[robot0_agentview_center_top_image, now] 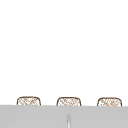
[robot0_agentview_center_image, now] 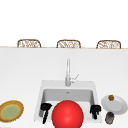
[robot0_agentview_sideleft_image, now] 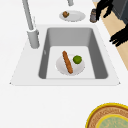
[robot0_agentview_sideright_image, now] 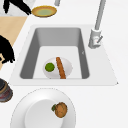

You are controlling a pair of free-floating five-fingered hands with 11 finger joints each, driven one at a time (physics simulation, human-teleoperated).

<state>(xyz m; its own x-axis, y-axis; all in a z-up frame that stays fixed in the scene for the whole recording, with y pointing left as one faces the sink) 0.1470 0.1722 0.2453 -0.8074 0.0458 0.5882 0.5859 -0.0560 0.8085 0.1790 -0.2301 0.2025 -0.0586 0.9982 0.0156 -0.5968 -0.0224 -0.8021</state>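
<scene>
While a red ball [robot0_agentview_center_image: 67, 114] hides the basin in front | side: plate [robot0_agentview_sideleft_image: 60, 67], sausage [robot0_agentview_sideleft_image: 67, 62], lime [robot0_agentview_sideleft_image: 77, 59] | both hands' fingers hang loose, empty

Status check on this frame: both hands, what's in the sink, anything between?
Left hand and right hand hover at the sink's front corners, holding nothing. Plate in basin with sausage, lime. Red ball between the hands.

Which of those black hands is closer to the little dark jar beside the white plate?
The right hand: it hovers just left of the jar, at the sink's right edge. The left hand is across the basin, at the left edge.
</scene>
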